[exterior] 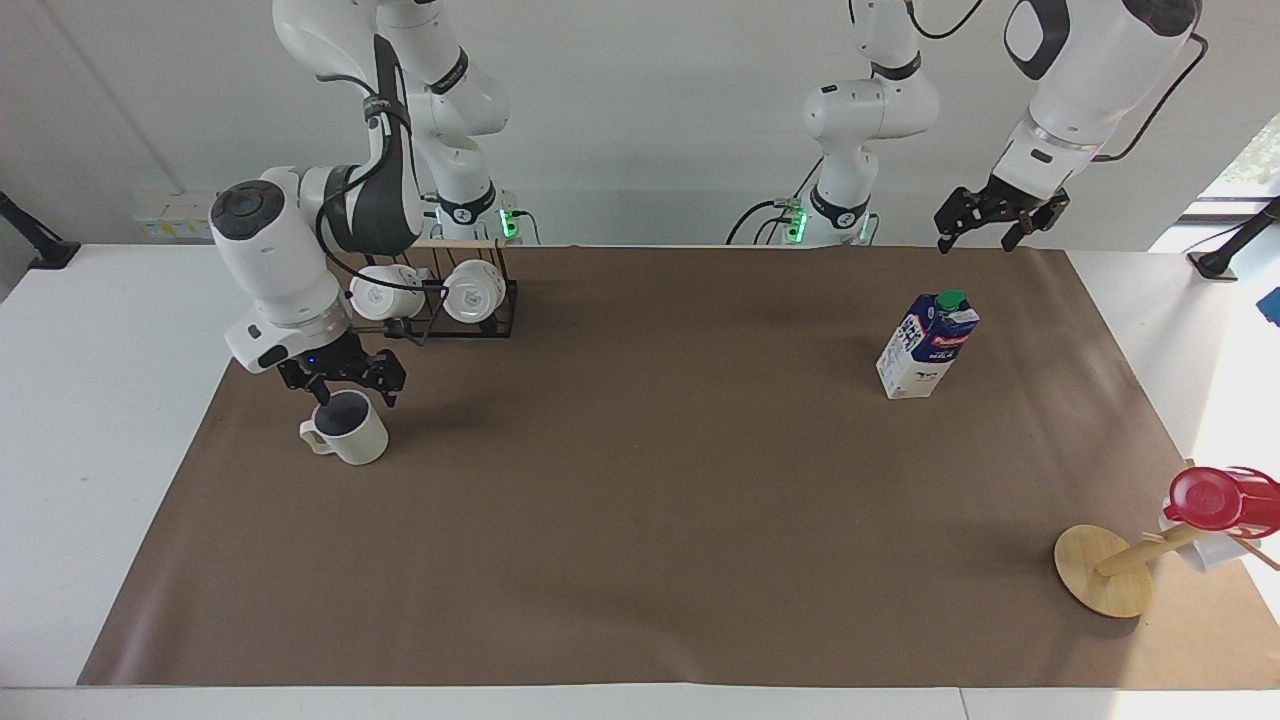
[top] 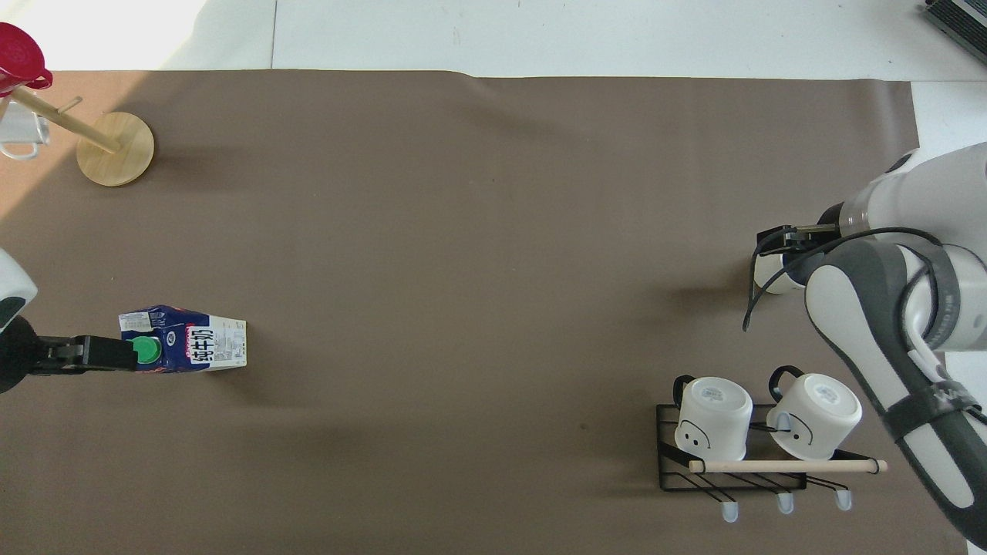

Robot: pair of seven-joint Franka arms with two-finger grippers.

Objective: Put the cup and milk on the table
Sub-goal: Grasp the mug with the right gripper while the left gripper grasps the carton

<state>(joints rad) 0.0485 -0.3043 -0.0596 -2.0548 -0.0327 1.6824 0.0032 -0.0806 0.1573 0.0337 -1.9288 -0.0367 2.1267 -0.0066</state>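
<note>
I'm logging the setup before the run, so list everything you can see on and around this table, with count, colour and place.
ribbed mug: one, off-white with greyish-blue inside, upright on the paper at the right arm's end.
milk carton: one, white and dark blue, green cap, upright toward the left arm's end.
smooth mugs: two, white, lying on the wire rack.
wire rack: one, black with a wooden rod, nearer the robots than the ribbed mug.
mug tree: one, wooden, round base, at the left arm's end.
red cup: one, glossy, on the mug tree.
paper sheet: one, brown, covering the tabletop.
right gripper: open, just over the ribbed mug.
left gripper: open, raised above the milk carton.
</note>
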